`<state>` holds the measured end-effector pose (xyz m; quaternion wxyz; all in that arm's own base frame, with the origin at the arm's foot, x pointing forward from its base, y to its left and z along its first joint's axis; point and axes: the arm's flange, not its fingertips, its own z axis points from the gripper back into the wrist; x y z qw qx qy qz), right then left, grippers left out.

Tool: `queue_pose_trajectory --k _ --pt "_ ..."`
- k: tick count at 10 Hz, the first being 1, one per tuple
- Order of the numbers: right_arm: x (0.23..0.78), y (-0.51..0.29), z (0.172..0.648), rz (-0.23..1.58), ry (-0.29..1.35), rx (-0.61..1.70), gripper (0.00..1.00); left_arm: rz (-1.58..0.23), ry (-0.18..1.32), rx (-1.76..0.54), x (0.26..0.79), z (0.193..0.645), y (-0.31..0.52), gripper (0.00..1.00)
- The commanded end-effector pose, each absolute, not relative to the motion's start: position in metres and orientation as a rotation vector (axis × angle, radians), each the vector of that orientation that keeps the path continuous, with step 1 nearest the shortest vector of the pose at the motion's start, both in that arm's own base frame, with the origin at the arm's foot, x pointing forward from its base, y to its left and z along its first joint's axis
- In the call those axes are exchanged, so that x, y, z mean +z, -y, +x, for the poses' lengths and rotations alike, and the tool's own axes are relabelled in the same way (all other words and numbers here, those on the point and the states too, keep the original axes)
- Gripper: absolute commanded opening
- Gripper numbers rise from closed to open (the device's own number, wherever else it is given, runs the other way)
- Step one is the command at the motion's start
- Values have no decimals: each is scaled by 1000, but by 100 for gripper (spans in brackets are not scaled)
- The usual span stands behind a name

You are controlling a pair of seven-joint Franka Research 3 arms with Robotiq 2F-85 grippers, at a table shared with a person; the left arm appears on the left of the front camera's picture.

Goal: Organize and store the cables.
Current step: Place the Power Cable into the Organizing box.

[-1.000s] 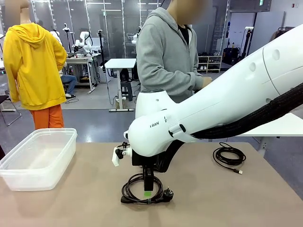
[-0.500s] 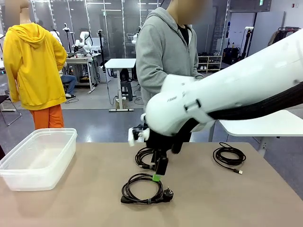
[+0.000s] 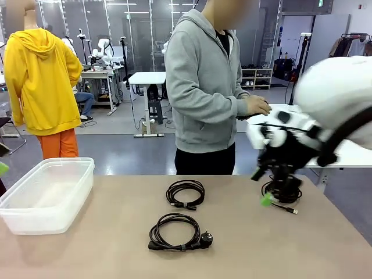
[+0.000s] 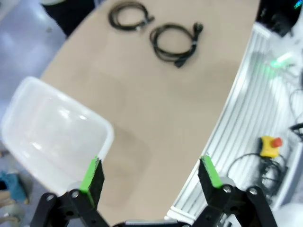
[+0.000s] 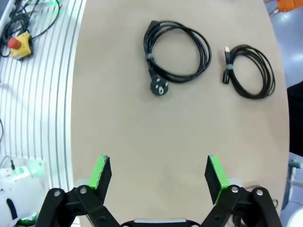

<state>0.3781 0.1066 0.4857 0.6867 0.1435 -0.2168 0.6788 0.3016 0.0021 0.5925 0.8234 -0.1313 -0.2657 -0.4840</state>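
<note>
The tan table [image 3: 116, 256] carries a clear bin [image 3: 46, 192] at its left end. The white right arm [image 3: 337, 99], blurred, hangs over the end of the table farthest from the bin. A person [image 3: 203, 87] in a grey hoodie stands at the far edge, to the right of the bin.

The bin looks empty in the left wrist view, where it lies below the left gripper [image 4: 150, 168]. That gripper's jaws are spread wide with nothing between the green pads. The right gripper [image 5: 157, 170] is likewise spread wide and holds nothing. In the front view it is well away from the bin, at the third cable.

All three cables lie coiled on the table, outside the bin. The plug cable [image 3: 177, 232] lies well to the right of the bin, on the robot's side. The second cable [image 3: 186, 193] sits just beyond it, about as far from the bin, toward the person. The third cable [image 3: 282, 190] is farthest from the bin, partly hidden by the right gripper.
</note>
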Motion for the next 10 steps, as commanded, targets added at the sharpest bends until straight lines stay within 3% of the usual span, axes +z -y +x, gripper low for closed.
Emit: queue_pose_trajectory --k 1,6,10 --pt "484 -58 347 360 626 1495 100 -231 456 -1116 585 311 41 100" --pt "471 112 286 492 853 1155 100 -141 312 -1413 535 319 173 100" --pt "424 179 252 591 976 949 100 -84 250 -1579 481 312 239 100"
